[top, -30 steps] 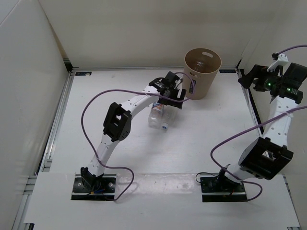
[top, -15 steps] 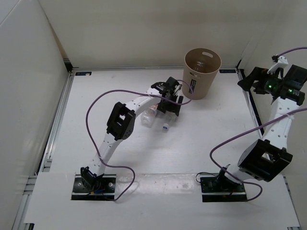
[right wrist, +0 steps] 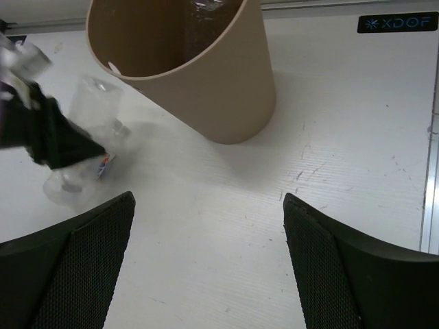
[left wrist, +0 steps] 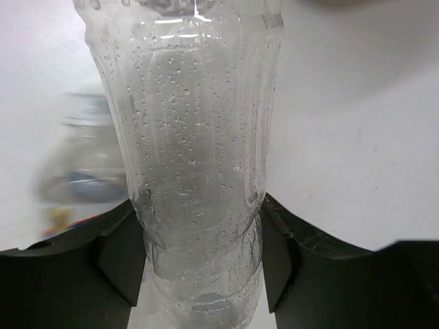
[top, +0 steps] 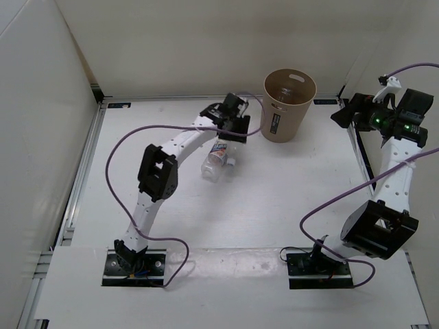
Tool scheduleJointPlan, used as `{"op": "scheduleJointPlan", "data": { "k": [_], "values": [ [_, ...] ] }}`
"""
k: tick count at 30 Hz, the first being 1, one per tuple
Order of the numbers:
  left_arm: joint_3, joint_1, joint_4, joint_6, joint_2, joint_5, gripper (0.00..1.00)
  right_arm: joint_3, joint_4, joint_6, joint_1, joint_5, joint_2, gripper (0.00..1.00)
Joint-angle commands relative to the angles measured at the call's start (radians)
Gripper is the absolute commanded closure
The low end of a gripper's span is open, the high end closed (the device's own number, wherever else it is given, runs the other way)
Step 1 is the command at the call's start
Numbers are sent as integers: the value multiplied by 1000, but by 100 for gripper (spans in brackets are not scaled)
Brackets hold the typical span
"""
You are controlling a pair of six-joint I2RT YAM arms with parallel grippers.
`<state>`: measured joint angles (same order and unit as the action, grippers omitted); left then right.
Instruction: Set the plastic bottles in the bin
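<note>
Currently | left gripper [left wrist: 199,253] clamped on clear bottle [left wrist: 195,137], fingers [left wrist: 120,257] pressing both its sides | right gripper [right wrist: 207,199] spread wide, holding nothing | bin [right wrist: 230,82] upright, just ahead of right fingers | blurred second bottle [left wrist: 86,181] beyond left fingers, leftward | held bottle plain, beaded with droplets

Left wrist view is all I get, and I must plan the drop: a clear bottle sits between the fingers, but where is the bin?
Observer: The bin stands upright at the table's far edge, close to the right of the left gripper.
Operator: Anything inside it?
Observer: Yes, the right wrist view shows a clear bottle inside, only partly in view.
Operator: Is the right gripper in my way?
Observer: No; the right gripper is open, off to the bin's right, not touching it.
</note>
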<state>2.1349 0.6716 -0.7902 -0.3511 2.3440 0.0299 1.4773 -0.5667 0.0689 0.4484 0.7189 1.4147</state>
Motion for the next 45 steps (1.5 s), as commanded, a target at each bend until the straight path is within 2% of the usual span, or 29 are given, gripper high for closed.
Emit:
{"op": "scheduleJointPlan", "data": {
  "k": [1, 3, 4, 6, 7, 10, 12, 13, 15, 16, 20, 24, 31, 35, 45],
  "values": [
    [5, -38, 150, 46, -230, -125, 50, 5, 59, -21, -19, 33, -8, 10],
    [13, -53, 233, 89, -274, -172, 50, 8, 60, -21, -31, 34, -3, 10],
    [34, -59, 352, 109, -279, -179, 50, 12, 62, -20, -33, 34, -2, 10],
    [62, -64, 437, 132, -270, -197, 50, 14, 62, -12, -36, 40, 1, 10],
    [101, -64, 557, 139, -259, -199, 51, 14, 60, -9, -36, 40, 3, 10],
    [273, -66, 713, 117, -125, -208, 57, 17, 57, -4, -21, 51, -2, 10],
    [481, -63, 771, 43, -57, -211, 58, 15, 50, 2, -2, 59, -3, 10],
    [522, -63, 840, 20, 37, -220, 60, 14, 48, 5, 6, 69, -8, 10],
    [619, -53, 908, -81, 84, -252, 62, 8, 44, 8, 16, 74, -8, 10],
    [631, -49, 910, -124, 121, -286, 62, 5, 44, 9, 38, 85, -14, 10],
    [530, -29, 928, -166, 93, -289, 62, -8, 39, 17, 82, 116, -14, 10],
    [649, -9, 916, -181, 178, -303, 59, -12, 45, 16, 105, 136, -7, 10],
    [631, -1, 921, -227, 184, -329, 55, -11, 65, 9, 124, 151, 7, 10],
    [628, 20, 913, -223, 189, -317, 55, -14, 73, 2, 128, 155, 12, 10],
    [628, 69, 876, -137, 245, -268, 47, 0, 74, -6, 157, 182, 1, 10]
  ]
}}
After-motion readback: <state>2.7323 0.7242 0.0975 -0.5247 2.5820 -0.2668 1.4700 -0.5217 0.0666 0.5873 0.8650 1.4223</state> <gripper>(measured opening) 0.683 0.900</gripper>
